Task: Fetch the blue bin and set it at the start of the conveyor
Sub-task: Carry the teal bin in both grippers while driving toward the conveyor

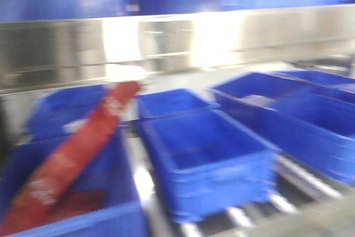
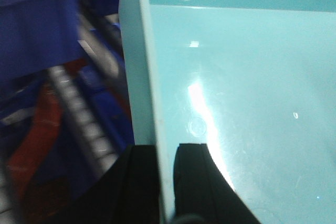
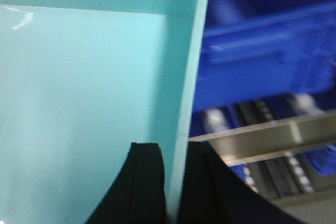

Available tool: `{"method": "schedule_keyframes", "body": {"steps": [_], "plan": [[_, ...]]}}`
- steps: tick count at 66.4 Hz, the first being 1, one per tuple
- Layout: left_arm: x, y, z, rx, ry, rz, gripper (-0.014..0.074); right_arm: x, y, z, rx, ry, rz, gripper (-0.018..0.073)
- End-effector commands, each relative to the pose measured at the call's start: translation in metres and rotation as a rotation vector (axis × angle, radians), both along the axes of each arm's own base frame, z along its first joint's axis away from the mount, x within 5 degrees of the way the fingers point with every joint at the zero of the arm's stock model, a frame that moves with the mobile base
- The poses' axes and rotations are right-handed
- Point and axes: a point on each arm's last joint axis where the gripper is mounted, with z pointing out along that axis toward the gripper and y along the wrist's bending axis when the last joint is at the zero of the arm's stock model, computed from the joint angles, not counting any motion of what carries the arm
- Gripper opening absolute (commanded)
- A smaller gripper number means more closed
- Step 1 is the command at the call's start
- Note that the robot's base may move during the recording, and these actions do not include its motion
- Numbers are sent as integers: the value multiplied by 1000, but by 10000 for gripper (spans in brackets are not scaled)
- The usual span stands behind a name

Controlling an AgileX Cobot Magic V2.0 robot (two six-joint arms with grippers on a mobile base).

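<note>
Stainless-steel shelf rail runs across the blurred front view, with dark blue shapes on the shelf above it. Below the rail, dark blue crates stand on silver rollers. At least seven can be counted through the blur: two at the left, two in the middle, at least three at the right. One long red object with white markings leans tilted in the front left crate, its upper end above the rim.

One blue bin shows, pale aqua and smooth-walled, and only in the two wrist views. The left gripper is clamped over one side wall of the bin: one black finger is outside and one inside, with the thin wall pinched between them. The right gripper holds the opposite wall in the same way — two black fingers, one on each face of the wall. The bin is thus held between the two grippers; whether its bottom rests on anything cannot be told. In the left wrist view a row of rollers, dark blue crates and a red patch lie beside the bin. In the right wrist view one dark blue crate, more rollers and a pale metal frame lie beyond the gripped wall.
</note>
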Motion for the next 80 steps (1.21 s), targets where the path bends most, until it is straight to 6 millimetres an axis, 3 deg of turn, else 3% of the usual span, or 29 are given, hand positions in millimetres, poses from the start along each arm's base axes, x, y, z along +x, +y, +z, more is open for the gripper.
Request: {"method": "schedule_keyframes", "body": {"steps": [1, 80], "plan": [[-5, -1, 12, -31, -82, -22, -111, -1, -2, 7, -18, -55, -5, -153], [-5, -1, 12, -30, -82, -21, -111, -1, -2, 7, -18, -55, -5, -153]]}}
